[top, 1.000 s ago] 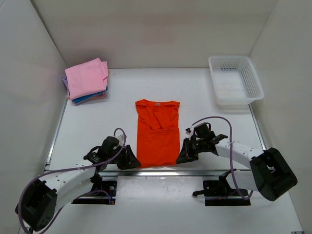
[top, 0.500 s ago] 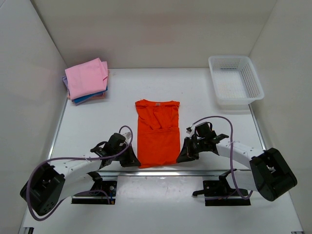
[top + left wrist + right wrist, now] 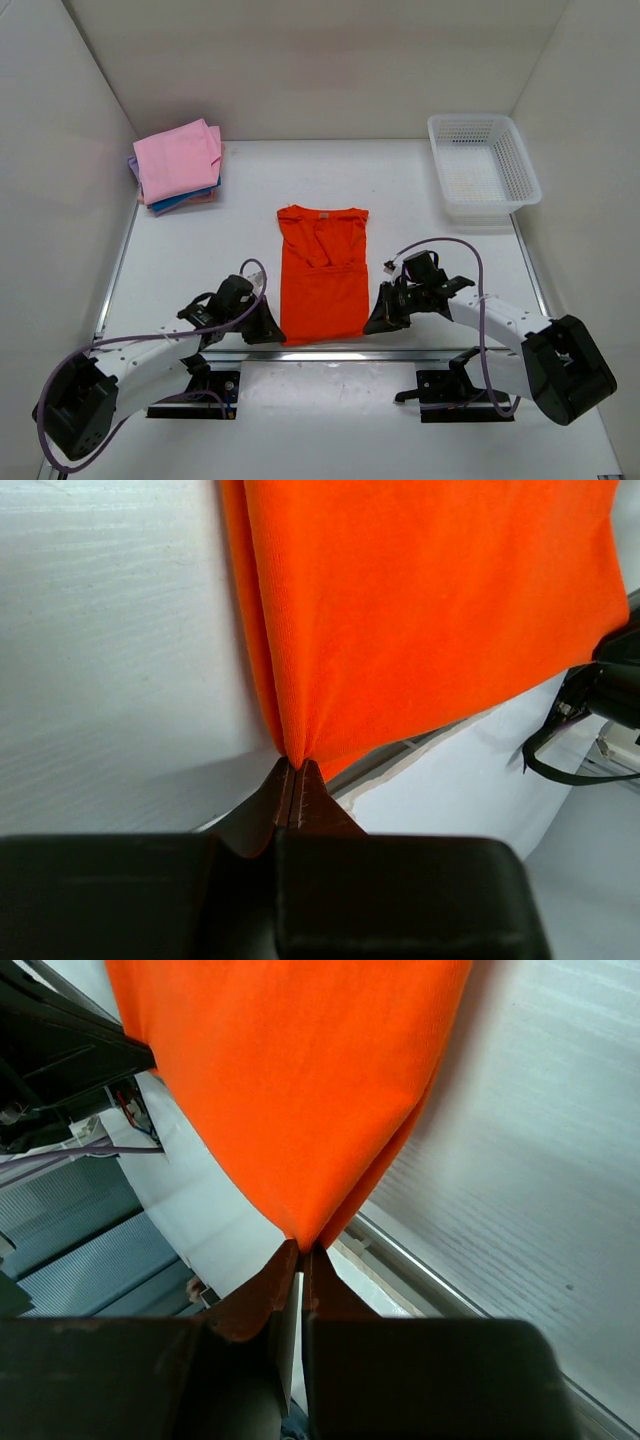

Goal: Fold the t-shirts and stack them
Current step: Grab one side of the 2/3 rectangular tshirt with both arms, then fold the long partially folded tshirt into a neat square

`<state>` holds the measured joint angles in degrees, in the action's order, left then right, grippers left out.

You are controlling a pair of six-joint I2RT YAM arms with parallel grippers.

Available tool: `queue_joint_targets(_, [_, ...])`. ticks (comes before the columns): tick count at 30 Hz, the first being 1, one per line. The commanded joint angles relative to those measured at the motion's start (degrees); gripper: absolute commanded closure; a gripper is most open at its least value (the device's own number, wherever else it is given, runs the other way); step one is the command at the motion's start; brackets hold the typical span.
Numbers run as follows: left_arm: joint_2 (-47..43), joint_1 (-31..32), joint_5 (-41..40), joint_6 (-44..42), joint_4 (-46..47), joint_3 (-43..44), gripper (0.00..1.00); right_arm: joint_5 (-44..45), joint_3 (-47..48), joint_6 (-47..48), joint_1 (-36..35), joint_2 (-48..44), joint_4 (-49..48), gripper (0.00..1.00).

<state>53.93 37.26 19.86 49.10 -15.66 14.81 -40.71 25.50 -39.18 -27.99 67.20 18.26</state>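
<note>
The orange t-shirt lies flat mid-table, sleeves folded in, collar at the far end. My left gripper is shut on its near left hem corner; the left wrist view shows the orange t-shirt pinched at that gripper. My right gripper is shut on the near right hem corner, and the right wrist view shows the orange t-shirt bunched into that gripper. A stack of folded t-shirts, pink on top with blue and purple edges below, sits at the far left.
A white mesh basket stands at the far right. White walls close in the left, back and right sides. A metal rail runs along the table's near edge just on the near side of both grippers.
The left gripper has shut on the shirt's near left corner. The right gripper has stayed shut on the near right corner.
</note>
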Motion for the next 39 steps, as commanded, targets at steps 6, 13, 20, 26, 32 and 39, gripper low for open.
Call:
queue_joint_targets(6, [-6.4, 0.5, 1.0, 0.3, -5.9, 3.7, 1.0, 1.2, 0.3, 0.2, -1.7, -3.3, 4.1, 1.0])
queue_joint_targets(13, [-7.2, -3.9, 2.2, -2.3, -10.5, 13.5, 1.0, -0.2, 8.0, 2.1, 1.2, -4.4, 10.4, 1.0])
queue_joint_targets(20, [-0.1, -11.1, 5.8, -7.2, -9.0, 22.8, 1.0, -0.7, 23.3, 8.5, 5.7, 5.4, 15.9, 1.0])
queue_joint_targets(26, [12.0, -19.6, 7.5, -12.0, -5.8, 34.7, 1.0, -1.0, 40.9, 13.8, 12.0, 18.3, 19.2, 1.0])
queue_joint_targets(32, [32.2, -25.1, 7.4, -13.8, 0.1, 50.1, 1.0, -2.0, 58.2, 16.8, 17.5, 34.6, 20.5, 1.0])
queue_joint_targets(39, [61.0, -27.8, 15.9, -10.6, 9.9, 70.9, 0.34, 4.7, 85.9, 19.0, 21.0, 57.7, 25.9, 0.74])
